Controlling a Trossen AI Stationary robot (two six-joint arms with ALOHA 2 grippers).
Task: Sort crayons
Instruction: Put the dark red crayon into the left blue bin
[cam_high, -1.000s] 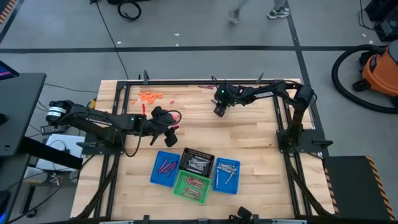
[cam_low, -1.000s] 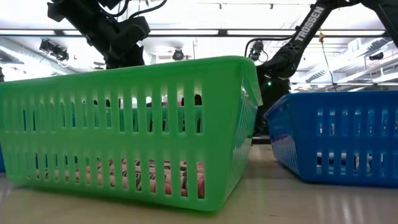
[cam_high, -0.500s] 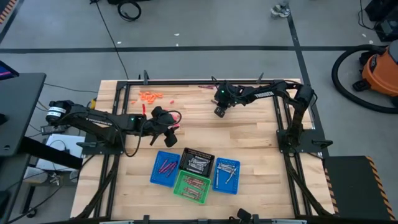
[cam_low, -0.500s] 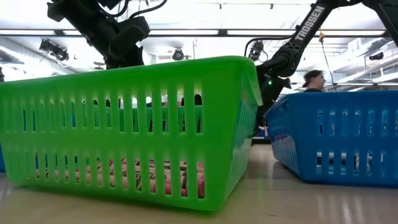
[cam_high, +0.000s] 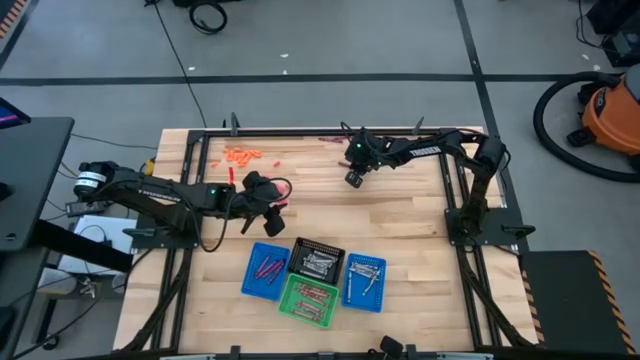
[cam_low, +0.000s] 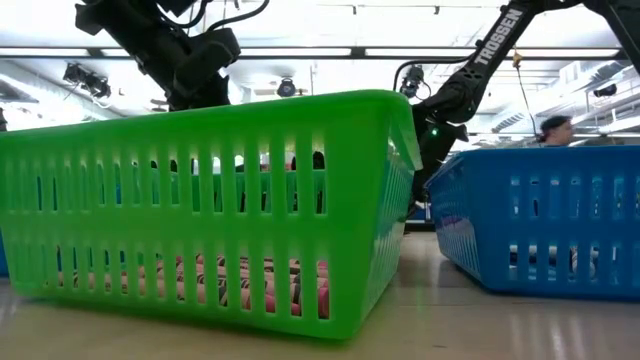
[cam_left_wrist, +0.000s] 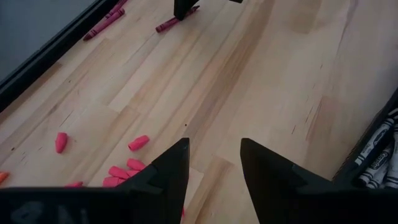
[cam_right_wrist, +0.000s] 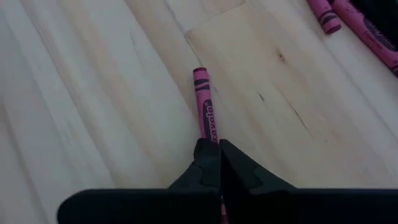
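Observation:
A maroon-pink crayon lies at the far middle of the table, and my right gripper is shut on it; the high view shows this gripper there. More maroon crayons lie close by, near the far edge. My left gripper hovers open over bare wood at the left middle, holding nothing. Short pink crayon bits lie under it. Orange bits lie at the far left. My right gripper pinches the crayon between its two fingers on the paper wrapper, well back from the flat end that sticks out ahead of the fingertips. The fingers slant down from above, and the crayon runs along the gap between them. I cannot tell whether it is off the wood.
Near the front edge stand several mesh baskets with crayons in them: blue, black, green and a second blue. The green basket fills the low view. A person shows in the room behind.
Neither arm has visibly shifted. The person in the room behind has walked toward the right of the low view.

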